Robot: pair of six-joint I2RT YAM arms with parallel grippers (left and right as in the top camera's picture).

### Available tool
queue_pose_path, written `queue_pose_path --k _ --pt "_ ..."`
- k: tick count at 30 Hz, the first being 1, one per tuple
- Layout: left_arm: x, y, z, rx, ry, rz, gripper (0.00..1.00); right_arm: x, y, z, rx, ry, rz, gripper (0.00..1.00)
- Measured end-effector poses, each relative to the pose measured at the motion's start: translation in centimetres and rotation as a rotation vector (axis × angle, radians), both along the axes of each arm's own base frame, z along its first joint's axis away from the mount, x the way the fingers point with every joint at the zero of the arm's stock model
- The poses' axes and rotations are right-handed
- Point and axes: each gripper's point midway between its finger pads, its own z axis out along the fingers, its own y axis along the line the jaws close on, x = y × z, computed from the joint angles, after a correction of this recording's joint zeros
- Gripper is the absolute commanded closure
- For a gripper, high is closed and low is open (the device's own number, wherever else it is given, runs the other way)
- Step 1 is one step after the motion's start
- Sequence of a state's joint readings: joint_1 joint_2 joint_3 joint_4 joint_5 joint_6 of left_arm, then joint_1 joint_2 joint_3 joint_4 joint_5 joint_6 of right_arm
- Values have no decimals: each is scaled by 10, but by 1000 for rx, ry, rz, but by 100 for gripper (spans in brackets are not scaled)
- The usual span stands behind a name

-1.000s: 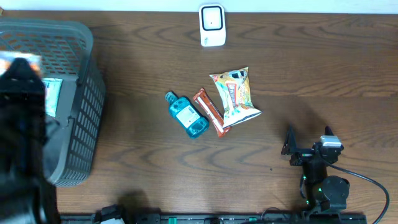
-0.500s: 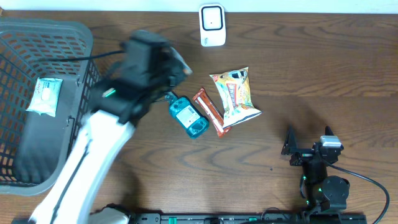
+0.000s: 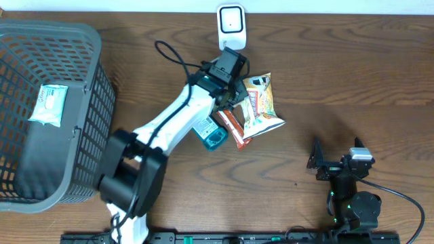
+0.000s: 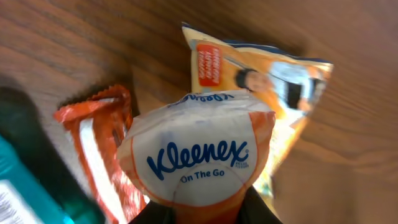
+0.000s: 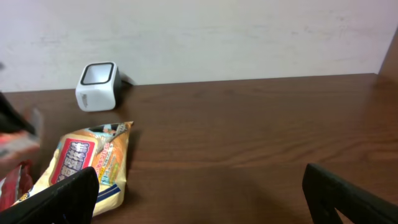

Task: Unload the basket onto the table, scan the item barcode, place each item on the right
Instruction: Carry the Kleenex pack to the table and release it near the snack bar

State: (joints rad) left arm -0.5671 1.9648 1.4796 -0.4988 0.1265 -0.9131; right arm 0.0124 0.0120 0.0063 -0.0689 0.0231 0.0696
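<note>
My left gripper is shut on a white and orange Kleenex tissue pack, which fills the left wrist view with its printed end toward the camera. From overhead, the left gripper hovers just below the white barcode scanner, over the top edge of the items on the table, and the pack is mostly hidden under it. The scanner also shows at the back left of the right wrist view. At the front right, my right gripper rests open with nothing between its fingers.
An orange snack bag, a red-orange bar and a teal bottle lie together mid-table, right under the left arm. A grey mesh basket at the left holds a white packet.
The left arm has swung from over the basket rightward across the table to just below the scanner, carrying the tissue pack. The right arm has stayed still.
</note>
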Motion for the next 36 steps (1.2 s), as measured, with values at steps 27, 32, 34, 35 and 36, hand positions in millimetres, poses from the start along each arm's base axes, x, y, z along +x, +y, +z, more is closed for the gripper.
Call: queue_pose_path --k 27,32,34,35,36 --pt "-32 32 -65 181 214 54 3 0 0 0 0 0 0 1" --pt "-25 27 -10 112 105 48 0 0 0 0 0 0 0 1" --pt "-20 24 27 63 21 37 1 0 0 0 0 0 0 1" --pt "-16 22 55 29 -47 24 1 0 0 0 0 0 0 1" --pt "-14 20 81 0 -111 8 1 0 0 0 0 0 0 1"
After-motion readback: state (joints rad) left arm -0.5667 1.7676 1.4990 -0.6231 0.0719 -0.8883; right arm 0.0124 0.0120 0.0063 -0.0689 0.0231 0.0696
